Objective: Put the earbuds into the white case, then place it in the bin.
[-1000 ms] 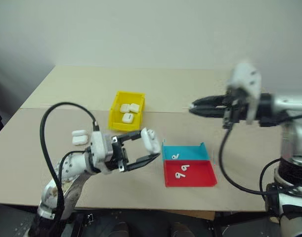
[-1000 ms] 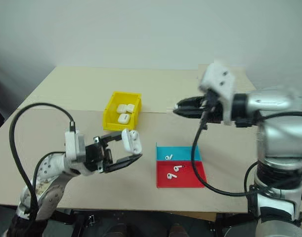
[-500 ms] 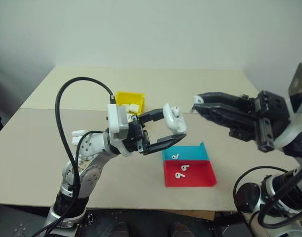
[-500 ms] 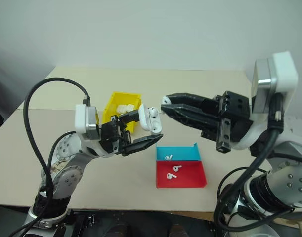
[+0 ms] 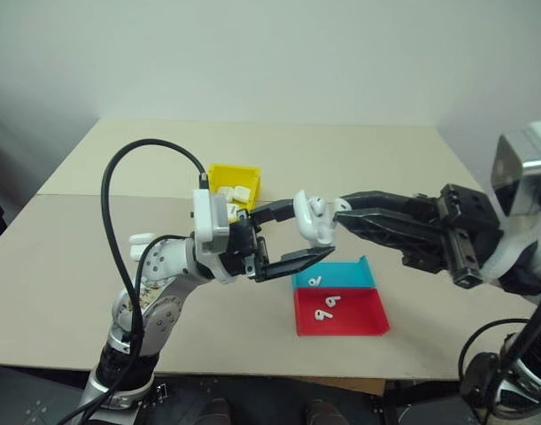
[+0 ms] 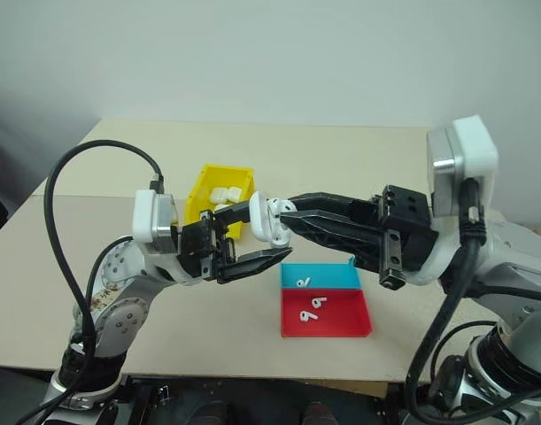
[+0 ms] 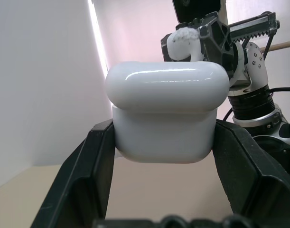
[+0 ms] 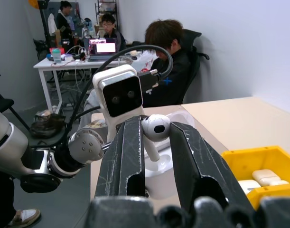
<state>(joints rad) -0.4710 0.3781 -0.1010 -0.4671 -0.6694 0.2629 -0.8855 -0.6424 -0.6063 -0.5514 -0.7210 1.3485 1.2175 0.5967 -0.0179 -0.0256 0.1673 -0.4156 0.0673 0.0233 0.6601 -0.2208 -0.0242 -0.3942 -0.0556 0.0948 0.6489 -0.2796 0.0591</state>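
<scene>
Change: since a second before, the left hand (image 5: 288, 237) had raised the already lifted case (image 5: 307, 217) a little more and toward the middle, and the right hand (image 8: 153, 137) had swung in from the far right until its tips met the case's open top.
Meaning: by my reading, the second earbud (image 8: 155, 129) was at the point of being seated; closing the case and the drop into the bin (image 5: 229, 187) remained.
Left hand: clamped on the case's sides, lid swung back, case held in the air above the bench (image 5: 119, 159).
Right hand: fingers (image 8: 127, 151) pinched on the earbud, its stem pointing down into the case.
Case: between the two hands, above the bench, just up from the blue tray (image 5: 334, 273).
Other earbuds: one in the case, one in the blue tray, two in the red tray (image 5: 341, 316) beside it.
Bin: behind the left hand, already holding cases; two more cases (image 5: 142, 244) lay on the bench near the left arm.
Room: open bench behind and left of the bin; the trays sat near the front edge, under the meeting hands.
Risk: a fumbled earbud might fall to the trays or off the front edge.
</scene>
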